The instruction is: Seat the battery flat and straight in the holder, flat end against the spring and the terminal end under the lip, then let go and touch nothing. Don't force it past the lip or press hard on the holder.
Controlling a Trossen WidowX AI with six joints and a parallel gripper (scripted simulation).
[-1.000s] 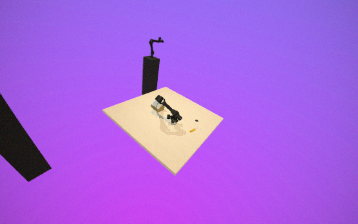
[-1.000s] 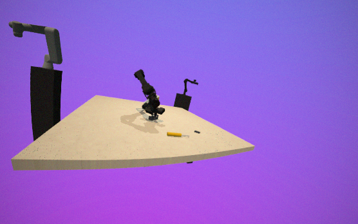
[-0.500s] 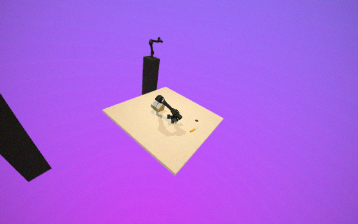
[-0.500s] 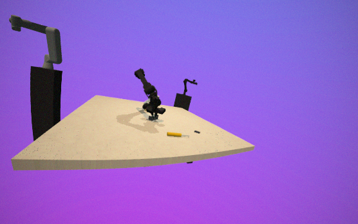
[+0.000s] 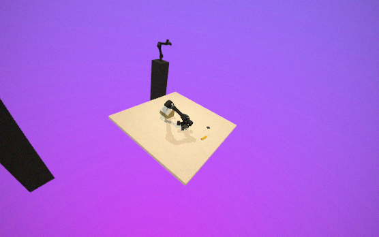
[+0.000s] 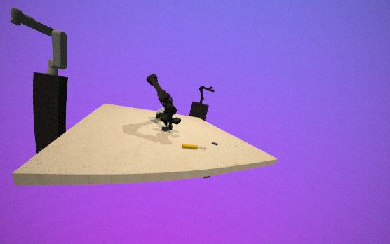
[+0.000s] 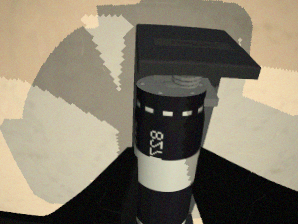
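A black battery (image 7: pixel 166 172) with a white band, white dashes and printed digits fills the lower middle of the wrist view. My gripper (image 7: pixel 162 156) (image 5: pixel 184 129) (image 6: pixel 167 129) is shut on it, with one dark finger on each side. The dark holder (image 7: pixel 192 47) shows a flat plate just beyond the battery's grey end face. A ribbed grey piece (image 7: pixel 187 80) shows between that face and the plate; I cannot tell whether it is the spring or the terminal. The battery's near end and the holder's other end are hidden. In the top and exterior views the battery and holder are too small to tell.
A yellow-handled tool (image 5: pixel 204 137) (image 6: pixel 189 146) and a small dark piece (image 5: pixel 208 127) (image 6: pixel 214 144) lie on the tabletop (image 5: pixel 153 136) (image 6: pixel 105 158). A box-like object (image 5: pixel 167 114) stands near the arm's base. Dark pedestals (image 5: pixel 159 80) (image 6: pixel 47 112) bearing other arms stand beyond the tabletop.
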